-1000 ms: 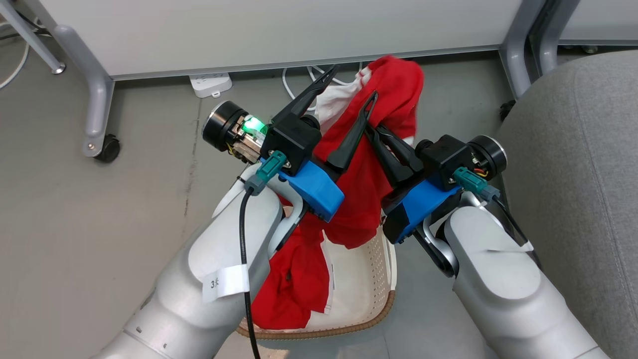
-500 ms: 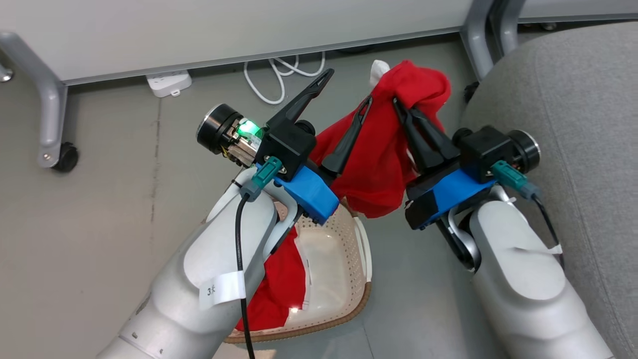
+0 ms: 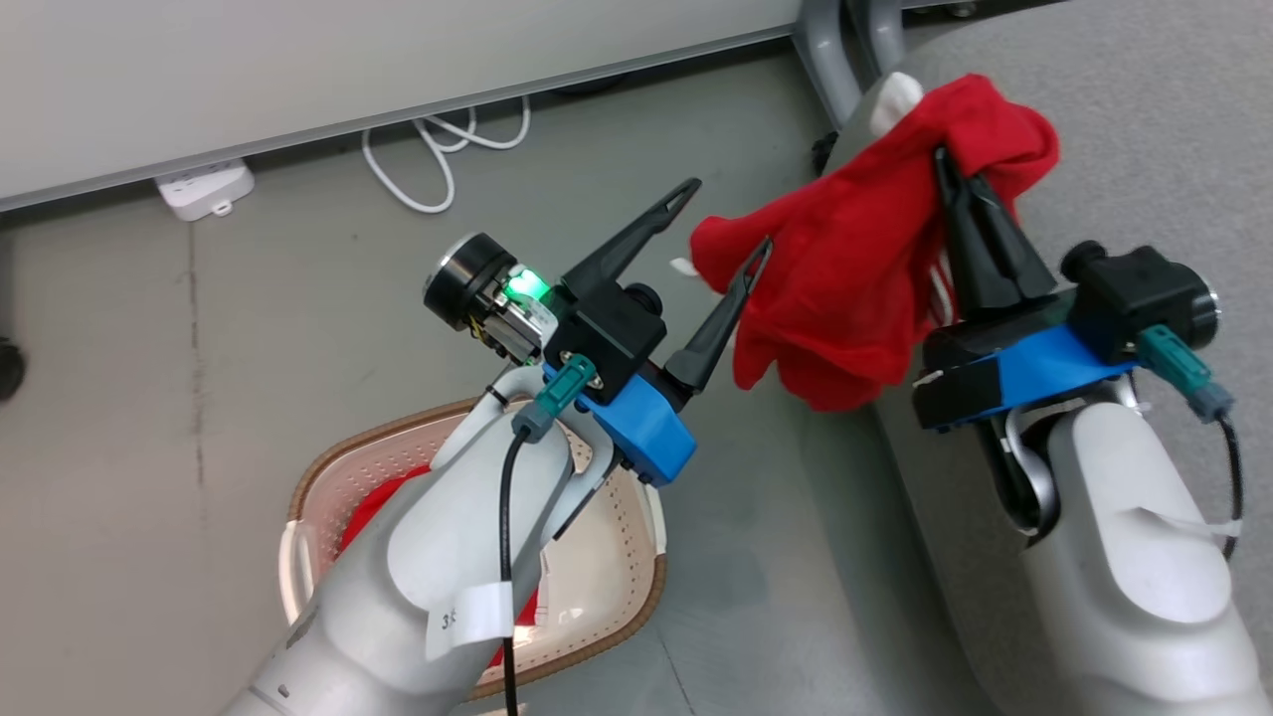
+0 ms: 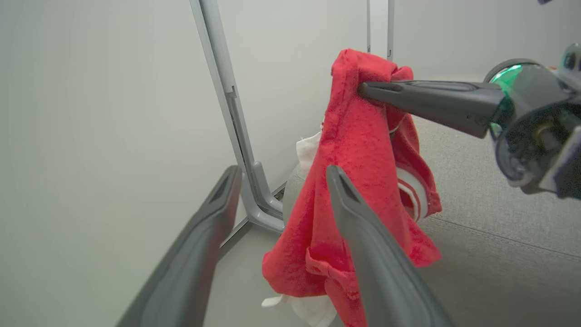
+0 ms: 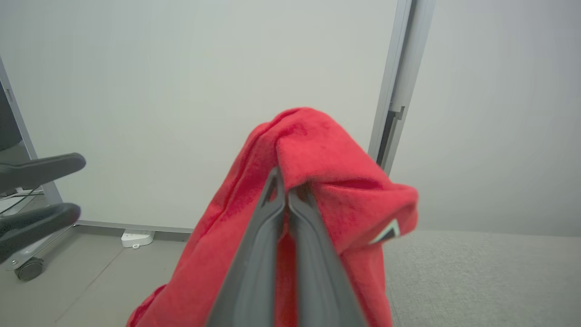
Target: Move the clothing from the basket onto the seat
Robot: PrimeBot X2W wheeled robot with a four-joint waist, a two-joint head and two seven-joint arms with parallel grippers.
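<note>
My right gripper (image 3: 942,159) is shut on a bunched red garment (image 3: 845,288), which hangs in the air at the left edge of the light-grey seat (image 3: 1144,109). In the right wrist view the garment (image 5: 317,154) drapes over the closed gripper (image 5: 283,184). Just left of the cloth my left gripper (image 3: 728,214) stands open and holds nothing; its wrist view shows the garment (image 4: 358,159) right beyond the gripper (image 4: 280,176). The cream basket (image 3: 607,587) sits on the floor under my left arm. A second red garment (image 3: 373,507) lies in it, mostly hidden by the forearm.
A white power strip (image 3: 204,187) and a looped white cable (image 3: 438,149) lie on the grey floor by a white panel. A grey metal leg (image 3: 820,40) stands beside the seat's far corner. A caster (image 5: 29,269) shows at the lower left of the right wrist view.
The camera has turned to the right. My right gripper has carried the red garment up out of the basket and rightward to the seat's edge. The left gripper has stayed open.
</note>
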